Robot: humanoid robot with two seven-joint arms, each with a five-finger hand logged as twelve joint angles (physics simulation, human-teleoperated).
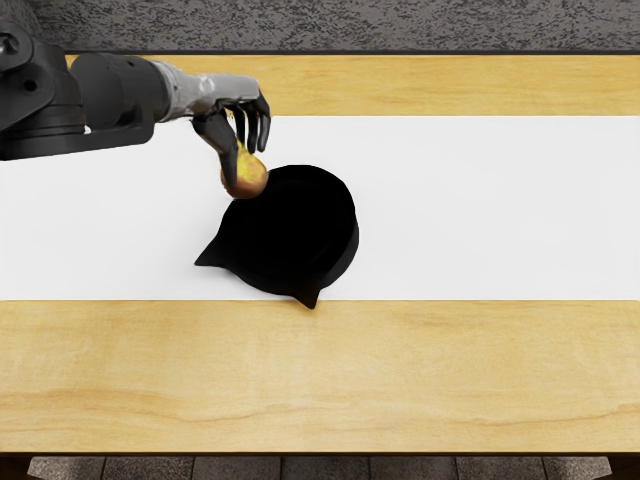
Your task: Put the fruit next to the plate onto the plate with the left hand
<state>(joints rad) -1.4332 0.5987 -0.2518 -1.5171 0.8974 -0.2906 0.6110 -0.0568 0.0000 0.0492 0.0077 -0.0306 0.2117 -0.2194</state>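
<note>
Golden, one fruit [246,175] pinched by the left robot hand [236,122] over one black plate's [300,240] edge.

Table [320,370]: light wood, grain running left to right, seen across the full width. A broad white strip [500,210] lies flat along its middle from edge to edge. Bare wood shows as a narrow band behind it and a wide band in front. One black plate [295,235] rests on the strip, left of centre. The plate has two pointed tips; the near tip just crosses the strip's front edge onto the wood.
</note>
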